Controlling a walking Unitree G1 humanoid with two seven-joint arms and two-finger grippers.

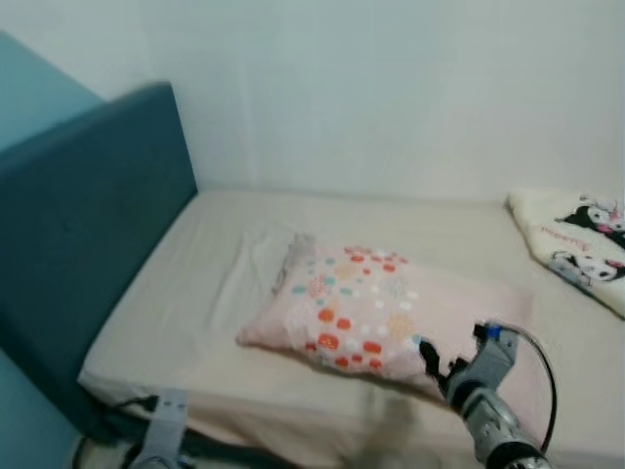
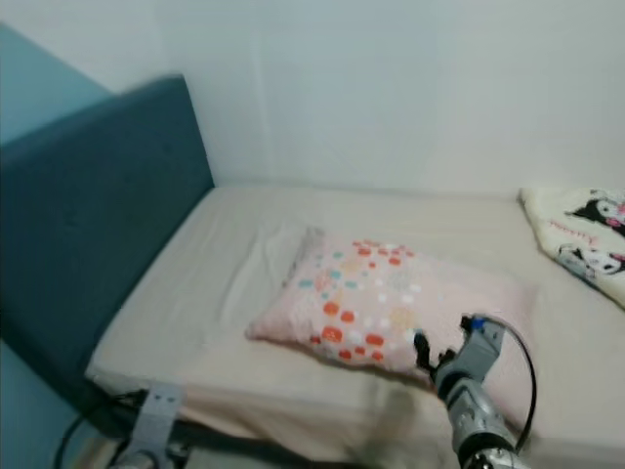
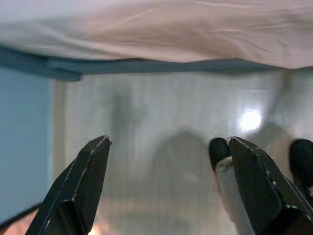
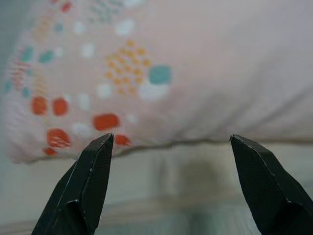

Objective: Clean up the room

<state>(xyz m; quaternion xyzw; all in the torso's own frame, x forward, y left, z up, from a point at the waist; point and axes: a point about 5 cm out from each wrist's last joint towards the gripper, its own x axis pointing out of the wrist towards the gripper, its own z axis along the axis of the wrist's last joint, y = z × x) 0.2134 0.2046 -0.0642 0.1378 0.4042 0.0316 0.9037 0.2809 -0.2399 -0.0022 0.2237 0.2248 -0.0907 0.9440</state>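
The right end effector (image 1: 430, 358), fingers spread, is held at the near edge of the dotted pillow (image 1: 376, 308), which lies mid-bed (image 1: 195, 283) toward 11 o'clock, long axis crosswise.

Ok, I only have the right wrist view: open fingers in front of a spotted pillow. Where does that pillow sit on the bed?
Observer: The pillow lies mid-mattress, slanted, apart from the blue headboard on the robot's left.
Operator: Anything else on the bed?
Observer: A folded cartoon-print blanket lies at the far right, apart from the pillow.
Operator: And my left arm?
Observer: The left gripper hangs low beside the bed, fingers open, pointing at the floor.
Operator: How close is the right one?
Observer: The right gripper is at the pillow's near edge; I cannot tell whether it touches.
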